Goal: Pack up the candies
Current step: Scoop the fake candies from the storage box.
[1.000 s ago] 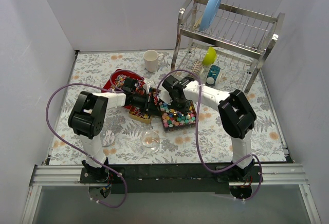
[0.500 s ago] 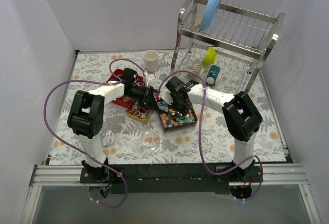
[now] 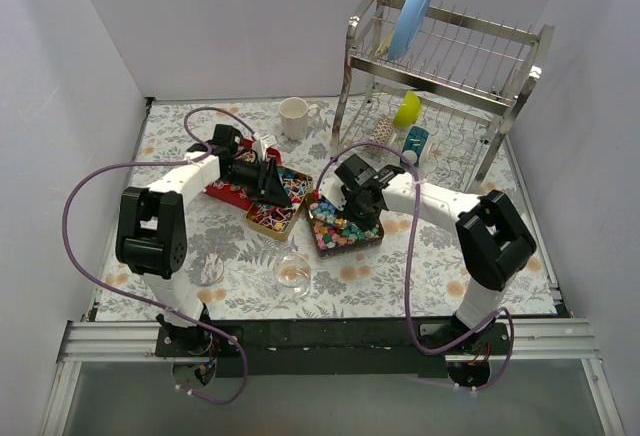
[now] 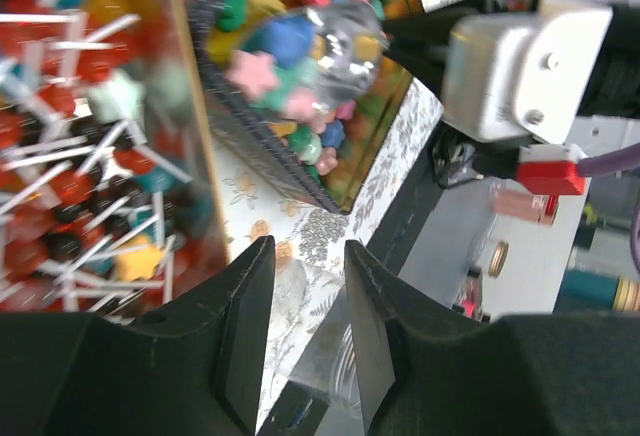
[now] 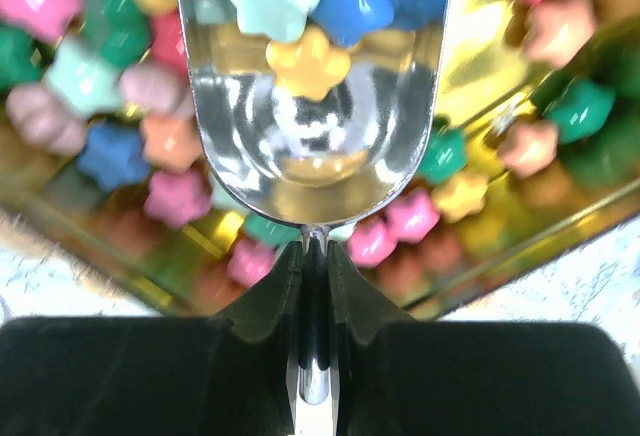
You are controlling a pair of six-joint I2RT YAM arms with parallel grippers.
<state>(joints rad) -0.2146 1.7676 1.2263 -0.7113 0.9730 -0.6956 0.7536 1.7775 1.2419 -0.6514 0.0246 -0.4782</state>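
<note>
While both arms are seen close together mid-frame from above, the left gripper (image 3: 274,182) is held over the gold tray (image 3: 258,221) of small lollipops on white sticks, and the right gripper (image 3: 360,204) over the star candies (image 3: 345,231). In the left wrist view, its fingers (image 4: 245,336) are spread apart, nothing between them. In the right wrist view, a metal scoop (image 5: 310,146) is clamped by its handle, with star candies loaded at top centre.
</note>
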